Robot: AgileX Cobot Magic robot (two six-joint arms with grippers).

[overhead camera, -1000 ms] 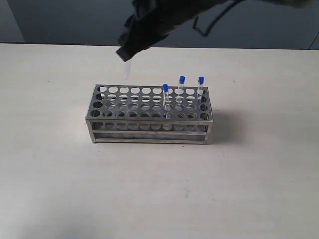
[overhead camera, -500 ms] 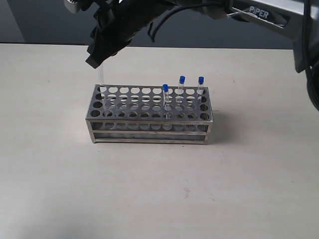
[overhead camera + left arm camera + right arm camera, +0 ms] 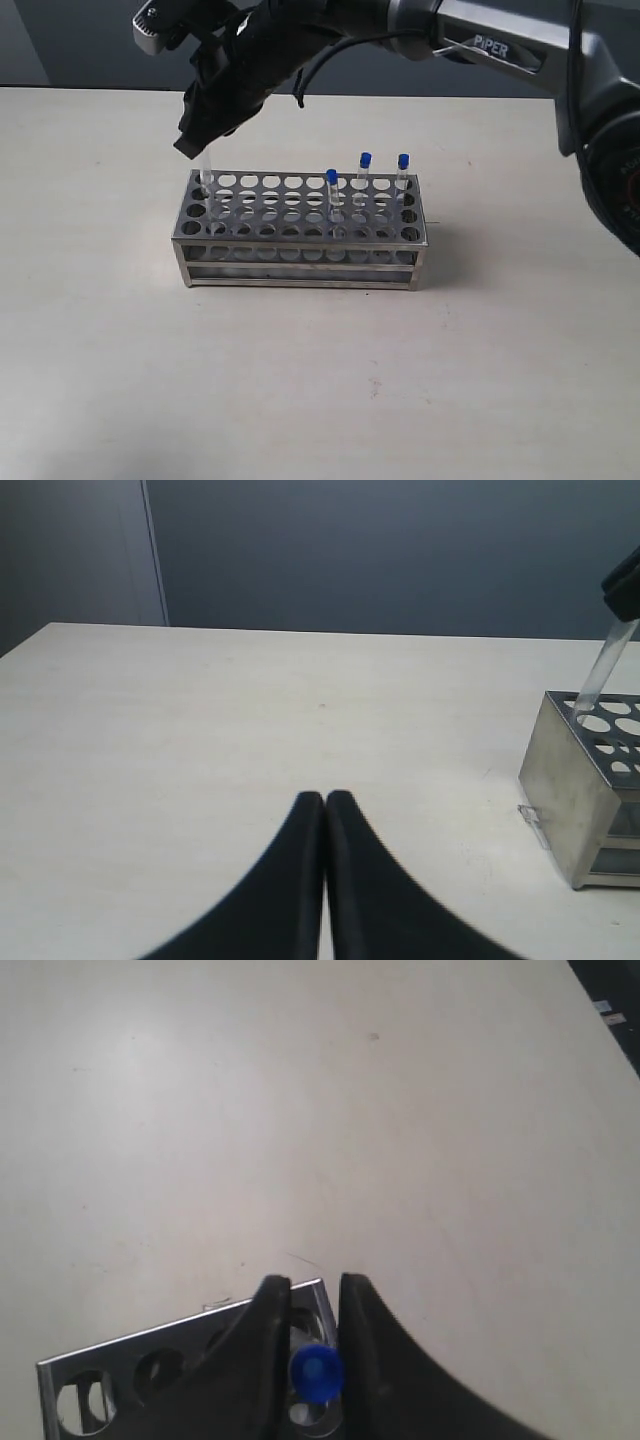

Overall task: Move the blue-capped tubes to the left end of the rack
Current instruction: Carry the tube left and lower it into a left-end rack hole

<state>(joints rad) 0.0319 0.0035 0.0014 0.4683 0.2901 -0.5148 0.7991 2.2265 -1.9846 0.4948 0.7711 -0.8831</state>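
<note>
The steel rack [image 3: 300, 225] stands mid-table. Three blue-capped tubes stand upright in holes near its right end: one [image 3: 331, 195] nearer the front, two [image 3: 364, 170] [image 3: 403, 170] at the back. My right gripper [image 3: 195, 140] reaches across to the rack's left end, shut on the fourth tube [image 3: 206, 172], whose lower end sits in the far-left back corner hole. In the right wrist view its blue cap [image 3: 316, 1371] shows between the fingers of the gripper [image 3: 312, 1282], over the rack's corner [image 3: 130, 1345]. My left gripper [image 3: 325, 798] is shut and empty, low over bare table, away from the rack [image 3: 565, 790].
The pale table [image 3: 120, 350] stretches around the rack on all sides. A dark wall runs behind its far edge. The right arm's body [image 3: 480, 40] spans the top of the exterior view, above the rack's back.
My right gripper has carried the tube leftward from over the rack's back middle to its left end and lowered it, so the tube's bottom now enters the corner hole.
</note>
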